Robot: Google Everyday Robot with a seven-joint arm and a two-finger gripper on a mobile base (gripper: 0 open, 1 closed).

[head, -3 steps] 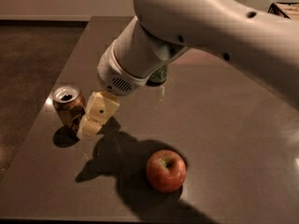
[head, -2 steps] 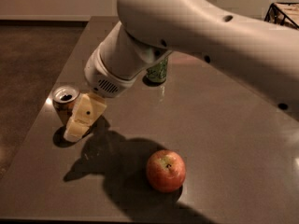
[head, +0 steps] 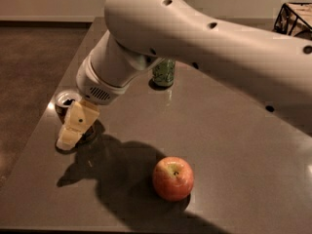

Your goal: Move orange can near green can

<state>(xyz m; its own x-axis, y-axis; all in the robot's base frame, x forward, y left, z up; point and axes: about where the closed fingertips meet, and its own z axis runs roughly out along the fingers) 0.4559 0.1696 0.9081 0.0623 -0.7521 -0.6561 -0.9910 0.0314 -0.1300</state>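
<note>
Orange can (head: 66, 100) at the frame's left on a grey table (head: 234, 145), mostly hidden behind the cream gripper (head: 73, 130); hold impossible to tell. Green can (head: 163, 74) upper centre, well apart. Apple (head: 173, 178) lower centre.

Near the left edge of the tabletop (head: 234, 145) the gripper (head: 73, 130) low, just before the orange can (head: 67, 100), bare surface running back to the green can (head: 163, 73), apple (head: 173, 178) near front, arm (head: 204, 38) spanning overhead

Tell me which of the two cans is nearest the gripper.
The orange can, at the table's left edge: the gripper is right against it. The green can stands farther back, half hidden behind the arm.
</note>
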